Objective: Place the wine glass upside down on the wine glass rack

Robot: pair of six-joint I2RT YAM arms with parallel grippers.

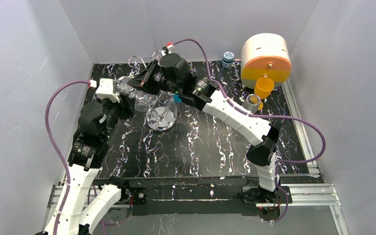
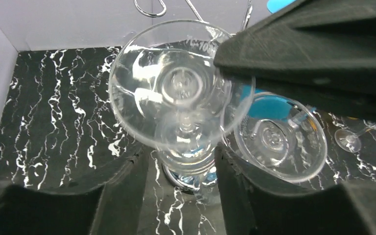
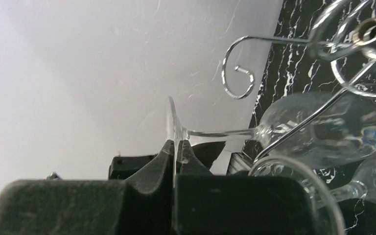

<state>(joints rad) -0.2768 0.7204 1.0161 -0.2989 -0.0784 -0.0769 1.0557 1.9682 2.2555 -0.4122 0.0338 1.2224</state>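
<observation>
Wine glass (image 2: 176,83) held at the rack (image 1: 160,118): right gripper (image 3: 176,147) clamps its foot; left gripper (image 2: 182,164) flanks the bowl, grip unclear. I judge hanging is underway; next, slide the stem into a scroll.

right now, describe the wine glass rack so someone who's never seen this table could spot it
On the black marbled table, look left of centre. The wine glass rack stands there among clear glasses: unlike them it is thin silver wire curling into scrolls above a round mirror-bright base.

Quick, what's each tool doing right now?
Left tool: half open, flanking the wine glass bowl.
Right tool: closed, pinching the wine glass foot.
</observation>
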